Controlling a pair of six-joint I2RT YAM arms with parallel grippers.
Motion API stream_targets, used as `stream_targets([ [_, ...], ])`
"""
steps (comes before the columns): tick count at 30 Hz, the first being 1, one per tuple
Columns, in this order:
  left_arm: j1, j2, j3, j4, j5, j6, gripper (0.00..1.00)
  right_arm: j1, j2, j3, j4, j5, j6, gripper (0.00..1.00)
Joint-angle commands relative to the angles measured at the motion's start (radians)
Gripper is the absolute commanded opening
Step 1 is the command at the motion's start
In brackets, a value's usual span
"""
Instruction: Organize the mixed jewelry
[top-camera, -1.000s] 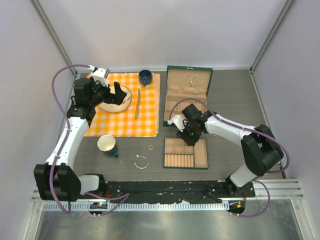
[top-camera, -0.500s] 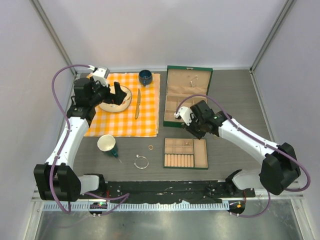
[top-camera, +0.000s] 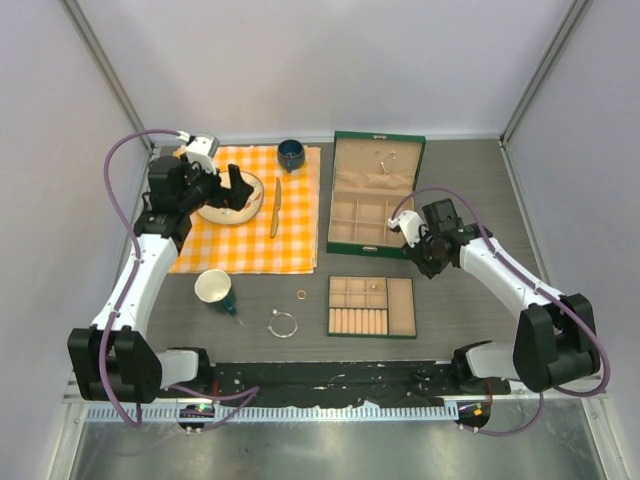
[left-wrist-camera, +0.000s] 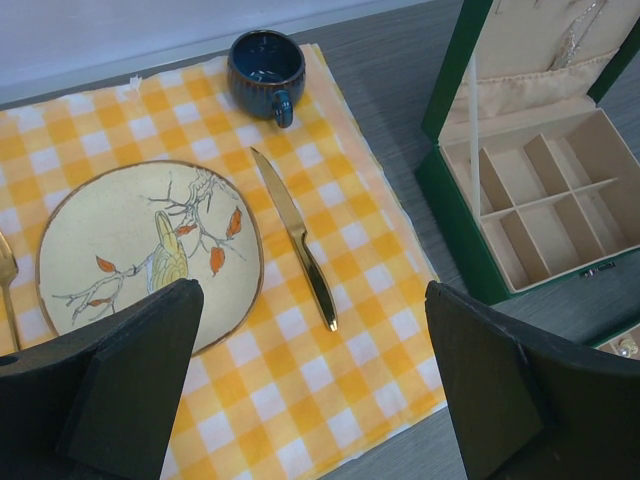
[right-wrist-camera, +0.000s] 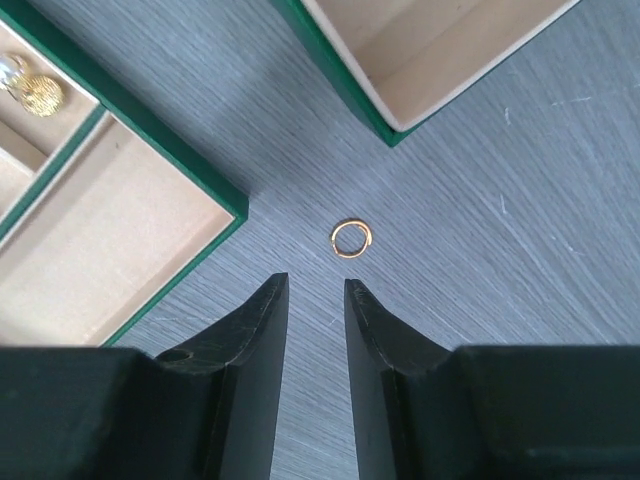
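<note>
Right wrist, one gold ring (right-wrist-camera: 351, 239), right fingers (right-wrist-camera: 250, 380) narrowly apart, left fingers (left-wrist-camera: 130, 370) wide apart

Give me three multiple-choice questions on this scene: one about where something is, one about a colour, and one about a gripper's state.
1. Where does the gold ring ahead of the right gripper lie?
A) on the bare table between the box and the tray
B) inside the tray
C) inside the box

2. What colour is the mug on the checked cloth?
A) red
B) dark blue
C) white

3. How is the left gripper?
A) shut on the gold ring
B) shut on the mug
C) wide open, gripping nothing

Answers:
1 A, grey tabletop shows all around it.
2 B, its glaze is dark blue.
3 C, its fingers stand far apart.
</note>
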Motion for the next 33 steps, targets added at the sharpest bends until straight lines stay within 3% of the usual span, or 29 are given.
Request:
stream_targets([
  [1,-0.002,-0.002,-0.005,0.044,0.013,0.000,1.00,-0.032,0.014,-0.030,0.025,-0.032,-0.069,0.33],
  [8,-0.002,0.004,-0.006,0.044,0.014,0.003,1.00,-0.059,0.052,-0.062,0.069,-0.039,-0.121,0.29],
  [33,0.000,0.013,-0.003,0.036,-0.003,0.015,1.00,-0.119,0.184,-0.013,0.089,-0.068,-0.245,0.28],
])
